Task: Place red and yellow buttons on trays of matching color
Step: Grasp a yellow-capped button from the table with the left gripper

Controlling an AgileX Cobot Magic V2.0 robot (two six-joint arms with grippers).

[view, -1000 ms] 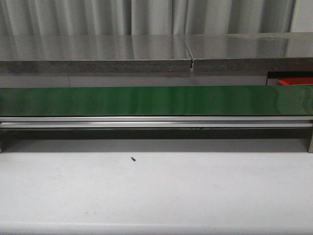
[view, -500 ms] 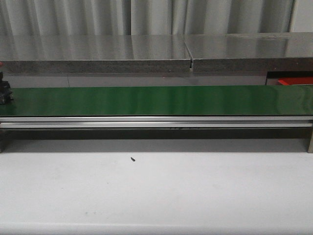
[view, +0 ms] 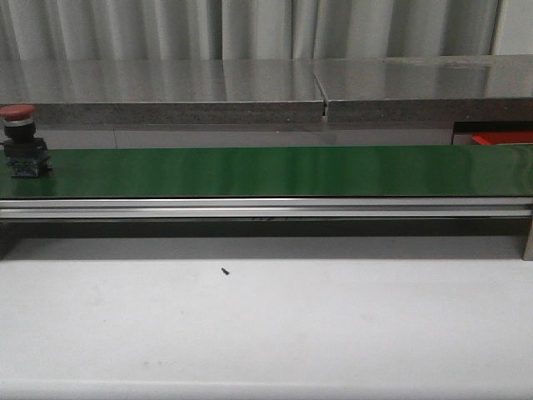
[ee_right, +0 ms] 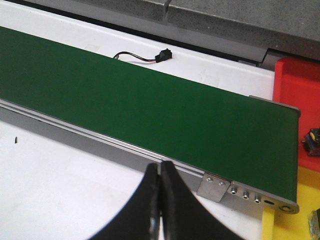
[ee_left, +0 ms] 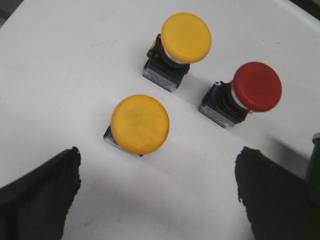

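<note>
Sitting at the far left end of the green belt (view: 266,171), a red button (view: 22,142) on a dark base stands upright in the front view, about midway across the belt's width; neither arm shows in that view, so it is well apart from both grippers. Left wrist view: left gripper (ee_left: 157,195) has its fingers spread wide, dark fingertips (ee_left: 40,192) at both lower corners, nothing between them. Under it on the white table (ee_left: 65,75) are three buttons: nearest yellow button (ee_left: 140,124) sits just beyond the gap between the fingers, closer to one finger, not touching either; second yellow button (ee_left: 185,38) lies farther out, and another red button (ee_left: 257,86) is beside that one, just apart from it. All three upright on square bases. A dark green edge (ee_left: 315,162) peeks in at the frame side, can't tell what it is. Right wrist view: right gripper (ee_right: 160,200) fingers pressed together, holding nothing, hanging over the metal rail (ee_right: 125,150) at the near side of the belt. Red tray (ee_right: 300,87) past the belt's end, yellow tray (ee_right: 280,220) nearer the gripper beside it. Small dark object (ee_right: 312,141) at the trays' border, cut off by the frame edge, can't identify. Black plug with wires (ee_right: 161,54) lies on the table behind the belt.
</note>
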